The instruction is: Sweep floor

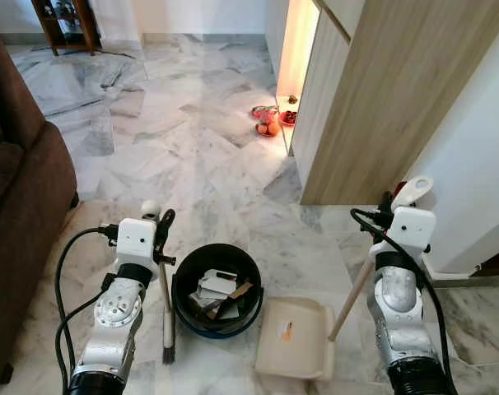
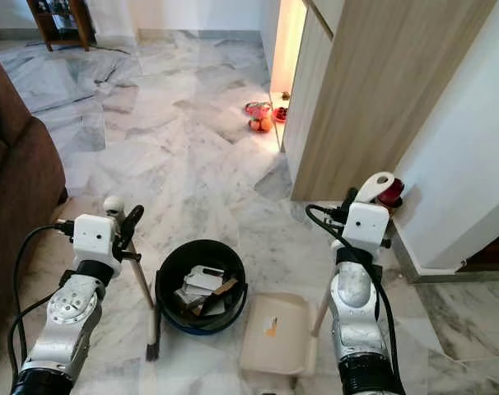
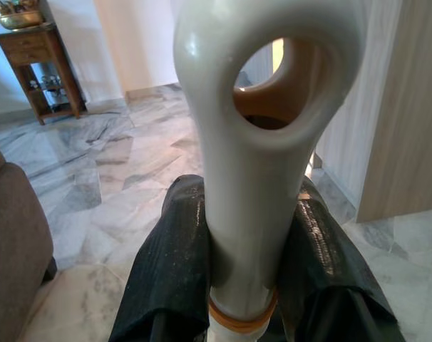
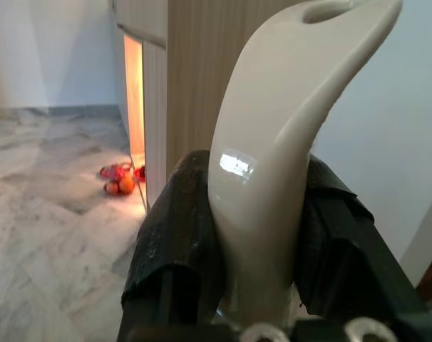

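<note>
Now both arms are loaded. The left tool (image 1: 160, 232) is clamped tight on the handle of the hand broom (image 1: 166, 317), whose bristles touch the marble floor (image 1: 192, 148) just left of the black bucket (image 1: 217, 290). The right tool (image 1: 391, 207) is closed on the cream grip of the dustpan handle (image 4: 273, 164), and the dustpan (image 1: 294, 337) sits flat just right of the bucket. Paper and card scraps (image 1: 216, 293) already lie inside the bucket. Watch the risks: the broom stands so near the bucket that a wide stroke could clip the rim and tip it. A jerk on the long handle could tilt the pan and shed dirt, and the left arm's cable (image 1: 64, 271) hangs loose enough to snag.
</note>
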`<state>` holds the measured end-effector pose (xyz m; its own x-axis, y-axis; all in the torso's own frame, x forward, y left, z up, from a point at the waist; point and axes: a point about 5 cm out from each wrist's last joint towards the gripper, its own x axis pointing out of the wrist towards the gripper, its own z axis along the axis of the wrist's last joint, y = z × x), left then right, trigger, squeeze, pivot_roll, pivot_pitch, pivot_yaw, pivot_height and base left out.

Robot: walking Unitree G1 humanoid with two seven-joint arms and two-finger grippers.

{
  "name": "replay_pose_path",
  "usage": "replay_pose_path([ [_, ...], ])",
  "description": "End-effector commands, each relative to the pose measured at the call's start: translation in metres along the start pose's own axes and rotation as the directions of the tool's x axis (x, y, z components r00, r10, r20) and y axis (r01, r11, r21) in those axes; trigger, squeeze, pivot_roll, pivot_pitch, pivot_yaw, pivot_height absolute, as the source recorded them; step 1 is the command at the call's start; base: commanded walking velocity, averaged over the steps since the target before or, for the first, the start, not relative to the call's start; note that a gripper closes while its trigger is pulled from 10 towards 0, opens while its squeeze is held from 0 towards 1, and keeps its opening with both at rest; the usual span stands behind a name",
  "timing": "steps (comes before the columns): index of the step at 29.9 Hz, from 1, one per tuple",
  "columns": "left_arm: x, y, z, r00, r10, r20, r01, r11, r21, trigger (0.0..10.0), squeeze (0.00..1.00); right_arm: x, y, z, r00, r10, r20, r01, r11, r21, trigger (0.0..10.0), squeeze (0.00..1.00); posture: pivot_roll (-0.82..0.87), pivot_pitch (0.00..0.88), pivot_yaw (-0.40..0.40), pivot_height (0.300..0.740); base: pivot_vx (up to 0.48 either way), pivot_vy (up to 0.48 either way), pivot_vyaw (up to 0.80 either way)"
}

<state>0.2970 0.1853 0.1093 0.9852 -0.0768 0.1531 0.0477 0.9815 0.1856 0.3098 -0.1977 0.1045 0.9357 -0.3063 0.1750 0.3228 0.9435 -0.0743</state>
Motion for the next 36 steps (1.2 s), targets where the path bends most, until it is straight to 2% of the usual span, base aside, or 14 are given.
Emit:
replay_pose_path([
  [1, 0.004, -0.001, 0.007, 0.999, -0.003, 0.035, 0.004, 1.000, -0.021, 10.0, 0.00, 0.002, -0.003, 0.002, 1.000, -0.007, 0.016, 0.007, 1.000, 0.010, 10.0, 0.00, -0.03, 0.094, -0.062, 0.740, 0.000, 0.000, 0.00],
  [14, 0.005, -0.004, 0.009, 0.999, -0.009, 0.042, 0.010, 0.999, -0.038, 10.0, 0.00, 0.002, -0.001, -0.007, 1.000, 0.010, -0.004, -0.010, 1.000, 0.030, 10.0, 0.00, -0.06, 0.123, -0.068, 0.740, 0.000, 0.000, 0.00],
  [25, 0.004, 0.000, 0.003, 1.000, -0.014, 0.022, 0.015, 0.999, -0.042, 10.0, 0.00, -0.001, 0.003, -0.010, 1.000, 0.021, -0.007, -0.021, 0.999, 0.036, 10.0, 0.00, -0.14, 0.078, -0.031, 0.740, 0.000, 0.000, 0.00],
  [36, 0.010, 0.001, 0.002, 0.999, -0.037, 0.018, 0.038, 0.998, -0.040, 10.0, 0.00, -0.001, 0.013, -0.011, 0.999, 0.053, -0.003, -0.053, 0.998, 0.023, 10.0, 0.00, -0.17, 0.034, 0.013, 0.740, 0.000, 0.000, 0.00],
])
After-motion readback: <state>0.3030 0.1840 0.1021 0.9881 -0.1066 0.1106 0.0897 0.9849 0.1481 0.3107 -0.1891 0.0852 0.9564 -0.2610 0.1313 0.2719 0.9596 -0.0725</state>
